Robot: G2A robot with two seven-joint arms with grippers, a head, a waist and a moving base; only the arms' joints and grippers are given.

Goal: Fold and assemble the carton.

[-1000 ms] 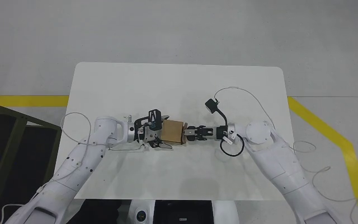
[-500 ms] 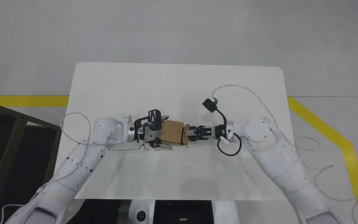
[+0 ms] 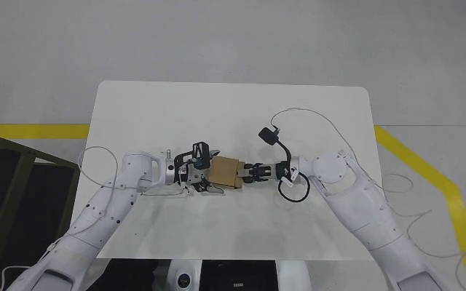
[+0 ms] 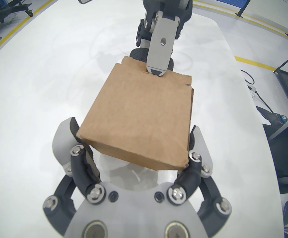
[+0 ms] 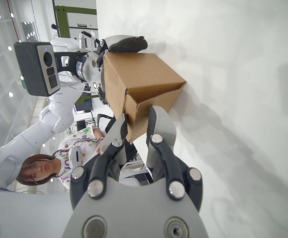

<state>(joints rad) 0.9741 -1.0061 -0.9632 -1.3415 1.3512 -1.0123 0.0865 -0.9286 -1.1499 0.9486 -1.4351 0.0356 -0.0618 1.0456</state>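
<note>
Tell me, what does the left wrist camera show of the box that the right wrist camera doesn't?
Left wrist view: the carton's closed flat face, with the left tool clamping its near end. Right wrist view: the carton's open, hollow end, with the right tool astride a flap there. Both: the brown carton held between the two tools, white table beneath.

— What sort of place is this?
— A robot lab or test hall. A white table (image 3: 233, 102) stands on a smooth grey floor (image 3: 218, 36) marked with yellow lines (image 3: 44, 131), and a wheeled chair base (image 4: 21, 9) is nearby.
</note>
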